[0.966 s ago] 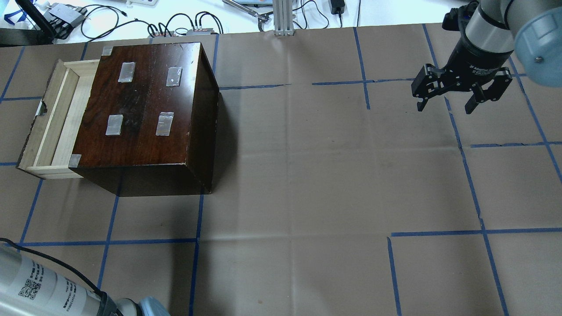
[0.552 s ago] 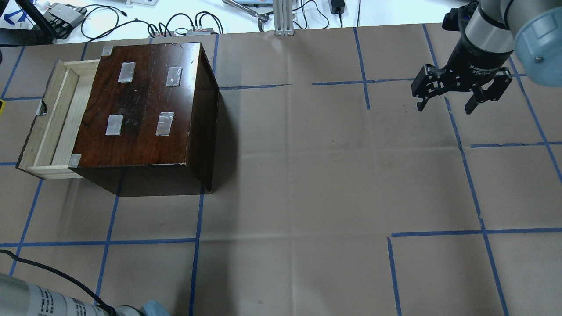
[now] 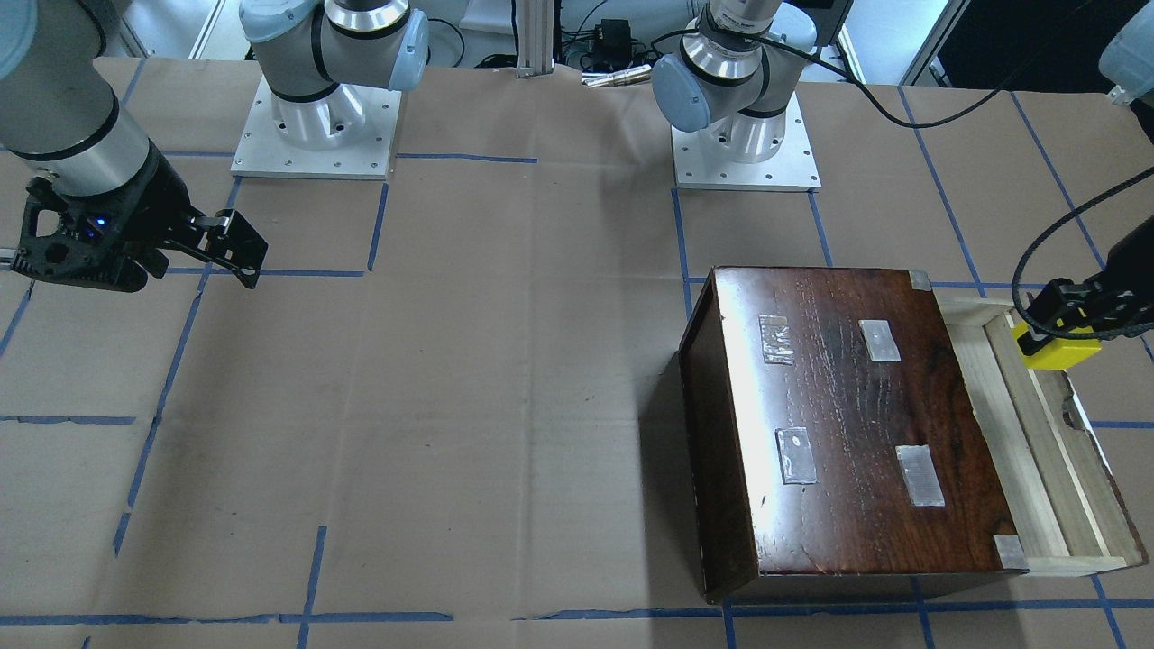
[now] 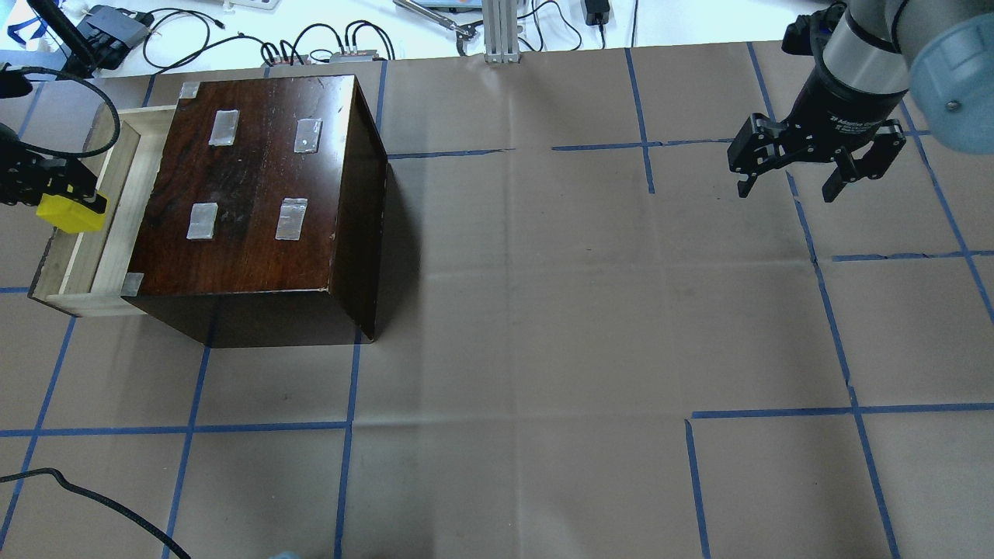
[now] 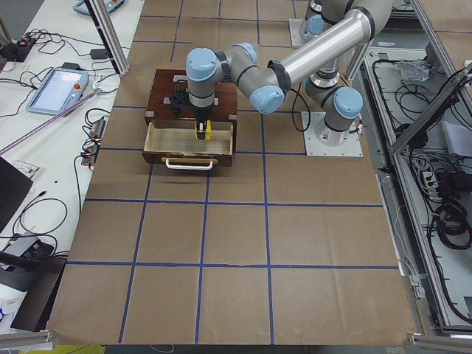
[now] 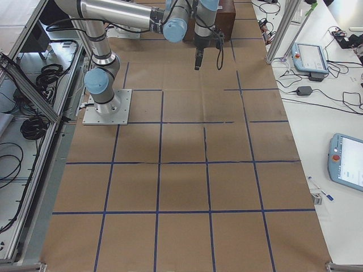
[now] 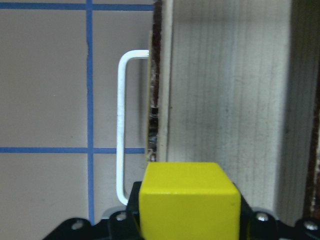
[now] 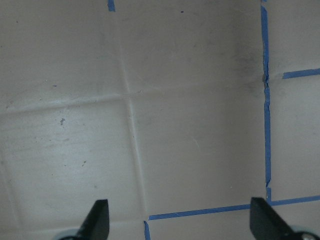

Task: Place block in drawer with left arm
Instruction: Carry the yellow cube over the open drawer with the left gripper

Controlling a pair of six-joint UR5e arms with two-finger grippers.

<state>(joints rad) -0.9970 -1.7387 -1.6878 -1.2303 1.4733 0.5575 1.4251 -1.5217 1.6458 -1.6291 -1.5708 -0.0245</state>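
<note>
My left gripper [image 4: 66, 199] is shut on the small yellow block [image 4: 70, 217] and holds it above the open drawer [image 4: 109, 233], over its front part. The drawer is a pale wood tray pulled out of the dark-brown box [image 4: 256, 186]. In the left wrist view the block [image 7: 187, 200] sits between the fingers, with the drawer floor [image 7: 225, 100] and its white handle [image 7: 121, 125] below. The front-facing view shows the block [image 3: 1057, 351] over the drawer [image 3: 1037, 451]. My right gripper [image 4: 787, 192] is open and empty, far right above bare paper.
Brown paper with a blue tape grid covers the table [image 4: 543, 310]. Cables and devices [image 4: 326, 46] lie beyond its far edge, beside an aluminium post [image 4: 501, 31]. A loose black cable [image 4: 93, 497] crosses the near left corner. Both arm bases [image 3: 315, 126] stand at the robot side.
The left arm has left the near left corner of the overhead view. Its gripper has come in from the left edge with the yellow block, over the drawer. The right arm has not moved.
</note>
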